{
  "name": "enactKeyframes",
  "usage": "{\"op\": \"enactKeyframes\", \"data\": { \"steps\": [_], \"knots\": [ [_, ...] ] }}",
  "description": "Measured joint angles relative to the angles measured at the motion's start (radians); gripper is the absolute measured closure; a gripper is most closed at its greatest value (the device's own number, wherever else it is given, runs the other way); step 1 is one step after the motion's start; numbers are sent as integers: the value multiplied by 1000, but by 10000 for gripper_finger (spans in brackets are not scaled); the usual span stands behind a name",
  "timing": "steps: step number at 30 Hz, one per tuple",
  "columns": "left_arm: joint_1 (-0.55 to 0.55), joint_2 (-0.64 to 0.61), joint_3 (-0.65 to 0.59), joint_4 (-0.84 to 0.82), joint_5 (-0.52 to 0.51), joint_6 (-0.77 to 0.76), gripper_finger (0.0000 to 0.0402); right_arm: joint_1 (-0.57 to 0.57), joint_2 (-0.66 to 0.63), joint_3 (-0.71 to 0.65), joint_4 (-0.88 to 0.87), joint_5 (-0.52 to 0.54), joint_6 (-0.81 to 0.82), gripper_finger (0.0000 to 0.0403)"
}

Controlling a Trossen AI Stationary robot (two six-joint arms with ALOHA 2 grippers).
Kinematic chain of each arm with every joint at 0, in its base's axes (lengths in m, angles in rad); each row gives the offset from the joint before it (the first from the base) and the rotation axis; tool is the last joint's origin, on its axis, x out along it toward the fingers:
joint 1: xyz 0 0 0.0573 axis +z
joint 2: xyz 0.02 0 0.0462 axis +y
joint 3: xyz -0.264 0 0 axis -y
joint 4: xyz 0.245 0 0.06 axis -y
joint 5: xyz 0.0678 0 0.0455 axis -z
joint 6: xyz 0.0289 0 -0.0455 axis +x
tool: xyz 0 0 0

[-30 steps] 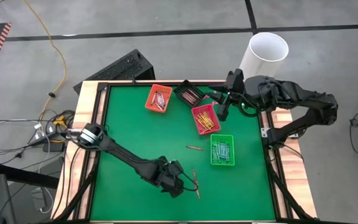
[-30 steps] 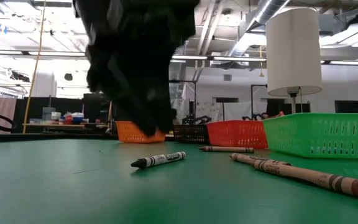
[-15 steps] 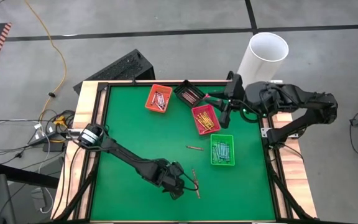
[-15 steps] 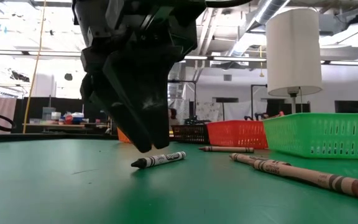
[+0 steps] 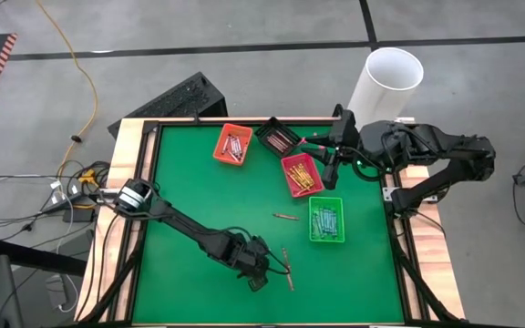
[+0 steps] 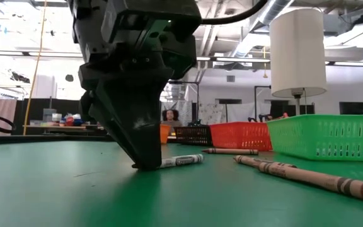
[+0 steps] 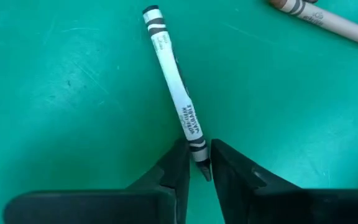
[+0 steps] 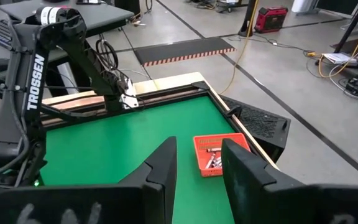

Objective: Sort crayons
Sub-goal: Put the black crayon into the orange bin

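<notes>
Green felt table top (image 5: 199, 191), wood frame around it. White cylinder (image 5: 386, 80) stands off the far right corner. Four small trays toward the far right: green tray (image 5: 325, 220) nearest, red tray (image 5: 301, 174), dark tray (image 5: 276, 138), orange tray (image 5: 232, 144) farthest left; all hold crayons (image 5: 324, 219). Left gripper (image 7: 199, 171) is down on the mat near the front middle, fingers (image 7: 178, 168) narrowed on both sides of the dark tip of a white-wrapped grey crayon (image 7: 174, 82) that lies flat; cannot tell if it's actually clamped. Right gripper (image 8: 197, 165) hangs above the far right side by the red tray, fingers parted, nothing between them. Brown crayon (image 6: 304, 176) lies just right of the left gripper; another loose crayon (image 5: 285, 217) lies mid-table, left of the green tray.
</notes>
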Motion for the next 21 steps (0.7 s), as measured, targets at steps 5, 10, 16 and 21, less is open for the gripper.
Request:
{"op": "enactKeyframes", "data": {
  "steps": [5, 10, 16, 21],
  "knots": [
    [8, -1, -8, 14, 19, 22, 368, 0, 0, 0, 0, 0, 0, 280],
    [8, 0, -8, 24, 13, 43, 395, 0, 0, 0, 0, 0, 0, 280],
    [8, -1, 5, 21, 1, 101, 398, 7, -1, 0, 14, 1, 0, 280],
    [8, -52, 16, 13, -96, 175, 400, 55, -9, 1, 33, 62, -46, 280]
  ]
}}
